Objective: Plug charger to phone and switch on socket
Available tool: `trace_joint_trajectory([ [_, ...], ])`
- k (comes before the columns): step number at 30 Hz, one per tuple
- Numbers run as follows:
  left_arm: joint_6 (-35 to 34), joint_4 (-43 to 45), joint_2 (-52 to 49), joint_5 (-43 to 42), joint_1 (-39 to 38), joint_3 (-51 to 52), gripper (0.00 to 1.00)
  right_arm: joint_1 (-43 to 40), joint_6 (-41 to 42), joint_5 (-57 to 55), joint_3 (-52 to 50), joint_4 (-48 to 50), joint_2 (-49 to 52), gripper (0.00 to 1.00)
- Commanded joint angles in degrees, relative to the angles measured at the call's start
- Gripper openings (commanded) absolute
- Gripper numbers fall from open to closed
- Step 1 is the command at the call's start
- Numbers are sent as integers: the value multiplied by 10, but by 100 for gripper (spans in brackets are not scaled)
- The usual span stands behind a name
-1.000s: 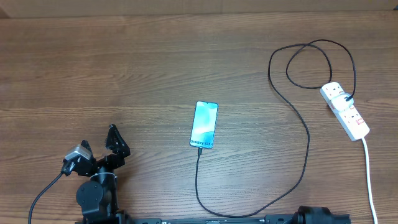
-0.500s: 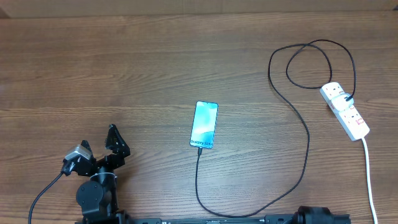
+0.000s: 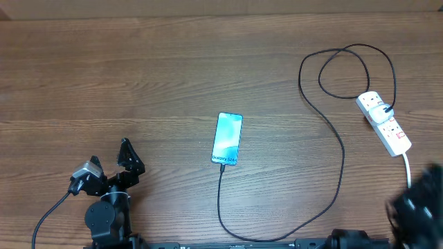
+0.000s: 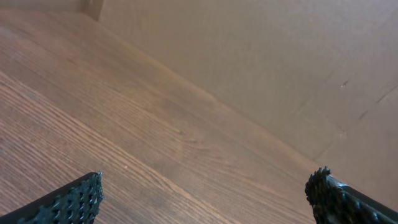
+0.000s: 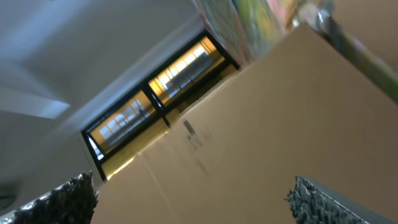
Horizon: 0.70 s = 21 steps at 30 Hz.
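At the near left of the table, the left gripper stands wide open with nothing between its fingers, aimed at bare wood and well apart from every task item. Toward the middle lies the phone, screen up, its long axis running almost straight away from the robot. The charger meets the phone's near end. The overhead view is too small to tell whether the plug is fully seated. From there the cable dips toward the robot, sweeps right, climbs, loops, and ends at the socket on the far right. The socket's long axis slants, its far end more to the left and its near end trailing a white cord. The right gripper is open and empty too, and shows overhead only as a dark blur at the near right edge. The socket lies ahead of it and slightly to its left, so the right arm is by far the nearer one for the switch.
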<state>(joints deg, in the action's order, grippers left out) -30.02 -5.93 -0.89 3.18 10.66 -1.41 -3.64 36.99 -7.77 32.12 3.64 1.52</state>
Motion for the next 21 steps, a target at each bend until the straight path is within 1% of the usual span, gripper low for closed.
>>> trace_joint_trajectory([
  [1, 0, 1, -1, -2, 2, 3, 100, 3, 12, 0, -122, 91, -3, 100],
  [3, 0, 1, -1, -2, 2, 3, 99, 3, 12, -2, -189, 155, -3, 100],
  [5, 0, 1, -1, -2, 2, 3, 100, 3, 15, -2, -245, 198, -3, 100],
  [9, 0, 1, -1, -2, 2, 3, 100, 3, 42, -6, -318, 216, -3, 100],
  [11, 0, 1, -1, -2, 2, 3, 99, 3, 48, -14, -314, 169, -3, 100],
  [15, 0, 1, -1, -2, 2, 3, 100, 3, 50, -19, -314, 124, -3, 100],
  [17, 0, 1, -1, -2, 2, 3, 100, 3, 50, -19, -314, 76, -3, 100],
  [21, 0, 1, -1, -2, 2, 3, 100, 3, 50, -23, -314, -75, -3, 100],
])
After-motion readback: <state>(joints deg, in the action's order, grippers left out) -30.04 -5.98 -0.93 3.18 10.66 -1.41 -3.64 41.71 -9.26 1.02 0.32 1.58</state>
